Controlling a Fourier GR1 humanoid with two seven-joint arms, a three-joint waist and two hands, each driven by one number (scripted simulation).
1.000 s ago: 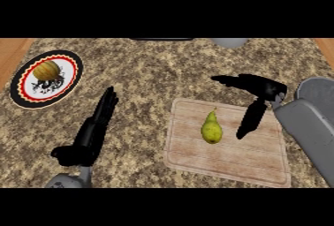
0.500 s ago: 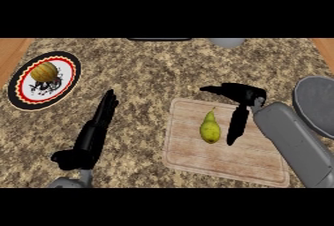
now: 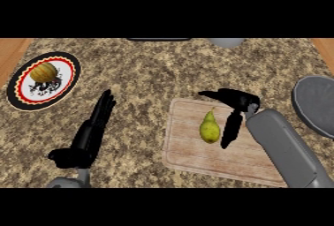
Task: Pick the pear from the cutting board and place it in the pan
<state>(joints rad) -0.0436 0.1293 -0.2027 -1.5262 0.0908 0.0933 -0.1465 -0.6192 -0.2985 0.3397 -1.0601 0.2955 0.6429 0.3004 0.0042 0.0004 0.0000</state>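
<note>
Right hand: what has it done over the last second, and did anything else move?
The right hand moved left across the cutting board, closing in beside the pear, fingers open, nothing held yet. The pear, the pan, the plate and the left hand stayed put.

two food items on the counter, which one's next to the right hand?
The pear on the cutting board, just left of the right hand. The round orange one sits far left on the plate.

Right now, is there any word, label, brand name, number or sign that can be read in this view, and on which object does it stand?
None can be read. The round plate with the black, red and white patterned rim carries a dark central motif, but it forms no legible letters. The wooden cutting board, yellow-green pear and grey pan bear no text.
</note>
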